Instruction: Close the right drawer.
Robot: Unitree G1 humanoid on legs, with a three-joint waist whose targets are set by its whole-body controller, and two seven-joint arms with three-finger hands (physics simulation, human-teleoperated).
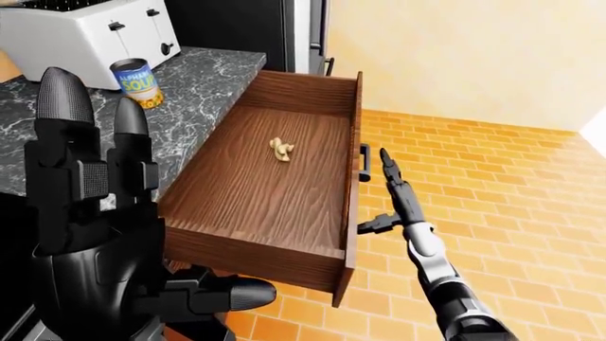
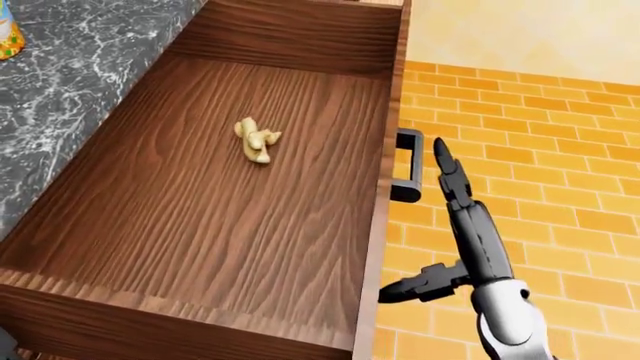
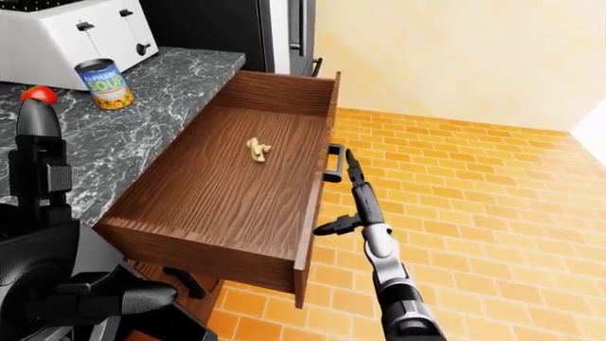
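Your right drawer [image 1: 275, 177] stands pulled well out from under the counter [image 1: 190, 92], a rectangular box of brown wood with a marked lengthwise grain on its floor and walls. It holds one item only: a small, pale yellow, knobbly piece [image 2: 256, 140], lying on the floor of the drawer nearer the top of the head view; what it is cannot be told. A dark bar handle [image 2: 407, 166] projects from the drawer's outer face. Your right hand [image 2: 462, 225] sits just beside that handle, on the floor side: fingers straight and together, pointing up the view, thumb splayed out toward the drawer face. It holds nothing, and contact with the handle cannot be confirmed. Your left hand [image 1: 94, 213] is raised at the left of the left-eye view, black and ribbed, fingers upright and spread, thumb out, holding nothing. The counter is dark grey marbled stone; on it stand a cylindrical soup can [image 1: 137, 82] with a blue and yellow label and a white toaster [image 1: 85, 32]. The floor [image 1: 492, 185] is orange brick-pattern tile.
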